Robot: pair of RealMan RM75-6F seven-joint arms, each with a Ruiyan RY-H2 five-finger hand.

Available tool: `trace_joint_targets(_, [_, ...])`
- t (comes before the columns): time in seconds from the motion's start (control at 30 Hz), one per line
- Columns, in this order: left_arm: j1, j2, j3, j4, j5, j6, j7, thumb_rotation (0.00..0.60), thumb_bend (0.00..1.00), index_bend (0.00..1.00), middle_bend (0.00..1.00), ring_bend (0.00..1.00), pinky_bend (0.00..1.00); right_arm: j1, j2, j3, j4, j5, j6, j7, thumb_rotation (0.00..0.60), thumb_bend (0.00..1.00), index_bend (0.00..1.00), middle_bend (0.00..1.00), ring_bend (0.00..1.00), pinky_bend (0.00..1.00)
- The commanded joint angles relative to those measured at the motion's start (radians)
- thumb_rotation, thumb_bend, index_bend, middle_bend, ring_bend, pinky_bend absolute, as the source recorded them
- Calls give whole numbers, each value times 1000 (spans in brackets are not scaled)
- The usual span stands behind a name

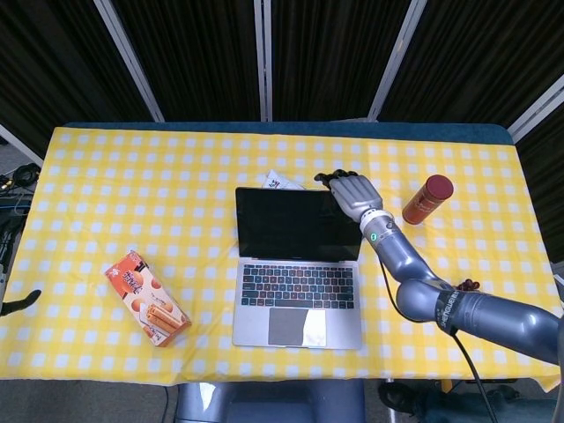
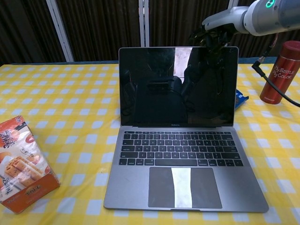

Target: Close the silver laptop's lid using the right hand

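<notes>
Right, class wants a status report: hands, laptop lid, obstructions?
Right hand at lid's top edge, contact unclear. Left hand partly in view, far left. Silver laptop open, screen upright. Red bottle stands clear, right of laptop.
</notes>
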Motion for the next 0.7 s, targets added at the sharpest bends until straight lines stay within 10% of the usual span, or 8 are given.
trace_joint_targets(0.03, [0,-1,-1,2,-1,-2,1,600,0,0,0,0,0,10,-12,-12,16,15,-3,0,600,1000,179,236,150,179])
trace_joint_targets(0.7, [3,-8,-6,-2,-4,-10,19,600,0,0,0,0,0,-14,75,3,-91,-68,12,90,600,1000,315,507,445,409])
